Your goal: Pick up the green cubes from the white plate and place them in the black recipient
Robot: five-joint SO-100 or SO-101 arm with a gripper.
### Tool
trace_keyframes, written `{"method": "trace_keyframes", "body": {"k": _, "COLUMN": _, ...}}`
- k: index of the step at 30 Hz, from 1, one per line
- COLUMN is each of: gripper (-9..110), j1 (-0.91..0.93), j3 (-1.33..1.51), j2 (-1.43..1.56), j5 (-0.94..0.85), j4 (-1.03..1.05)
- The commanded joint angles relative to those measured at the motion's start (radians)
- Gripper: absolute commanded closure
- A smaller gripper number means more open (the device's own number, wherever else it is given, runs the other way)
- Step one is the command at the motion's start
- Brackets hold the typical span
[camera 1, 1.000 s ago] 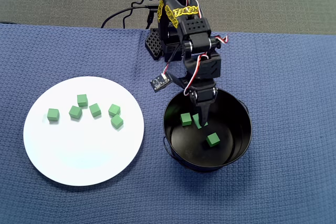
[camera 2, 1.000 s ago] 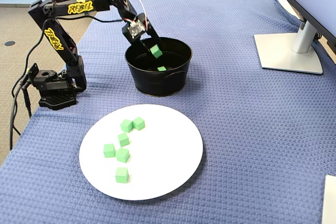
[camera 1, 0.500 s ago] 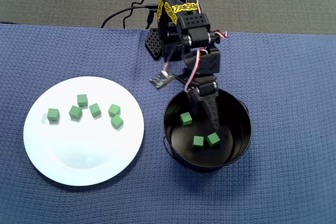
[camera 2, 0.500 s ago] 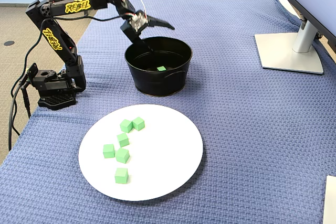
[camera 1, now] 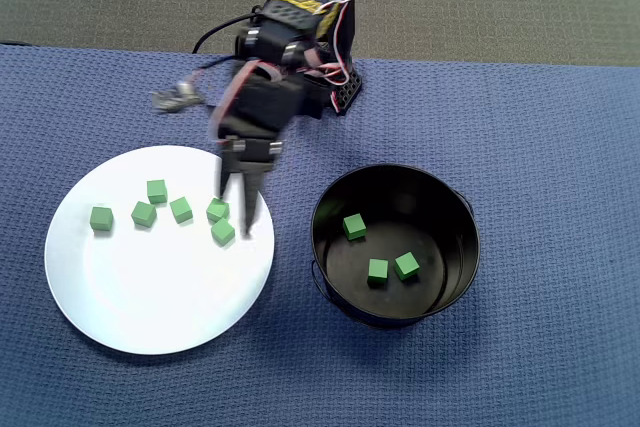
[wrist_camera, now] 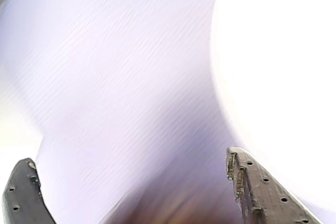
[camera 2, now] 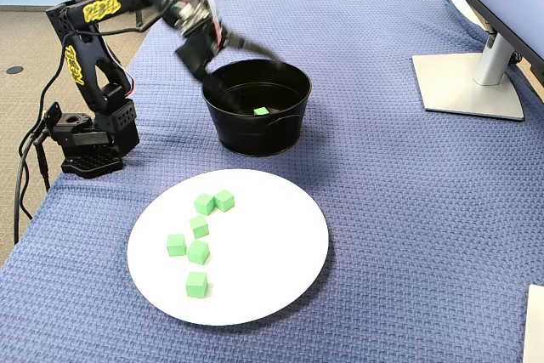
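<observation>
Several green cubes (camera 1: 181,210) lie on the white plate (camera 1: 150,292), seen also in the fixed view as green cubes (camera 2: 198,252) on the white plate (camera 2: 263,269). Three more cubes (camera 1: 377,270) sit in the black recipient (camera 1: 455,287); the fixed view shows only one cube (camera 2: 262,111) inside the black recipient (camera 2: 255,133). My gripper (camera 1: 237,215) hangs over the plate's right edge, right of the two nearest cubes (camera 1: 223,232). In the blurred wrist view my gripper (wrist_camera: 128,156) is open, with nothing between its fingertips (wrist_camera: 239,169).
The arm's base (camera 2: 85,138) stands on the blue woven cloth (camera 2: 399,210), left of the recipient in the fixed view. A monitor stand (camera 2: 472,82) is at the far right there. A small camera board is mounted beside the gripper.
The gripper let a cube fall into the recipient, opened, then swung away from it to above the plate's right edge. The recipient now holds three cubes.
</observation>
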Motion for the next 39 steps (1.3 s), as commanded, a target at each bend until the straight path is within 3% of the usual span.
{"method": "trace_keyframes", "body": {"k": 1, "gripper": 61, "j1": 0.132, "j3": 0.043, "j2": -0.046, "j5": -0.170, "j4": -0.091}}
{"method": "trace_keyframes", "body": {"k": 4, "gripper": 59, "j1": 0.198, "j3": 0.091, "j2": -0.078, "j5": -0.262, "j4": -0.129}}
{"method": "trace_keyframes", "body": {"k": 11, "gripper": 60, "j1": 0.328, "j3": 0.104, "j2": -0.201, "j5": -0.213, "j4": -0.196}}
{"method": "trace_keyframes", "body": {"k": 22, "gripper": 64, "j1": 0.500, "j3": -0.155, "j2": -0.532, "j5": -0.394, "j4": -0.262}}
{"method": "trace_keyframes", "body": {"k": 31, "gripper": 68, "j1": 0.558, "j3": -0.247, "j2": -0.692, "j5": -0.460, "j4": -0.331}}
{"method": "trace_keyframes", "body": {"k": 39, "gripper": 74, "j1": 0.565, "j3": -0.244, "j2": -0.762, "j5": -0.407, "j4": -0.400}}
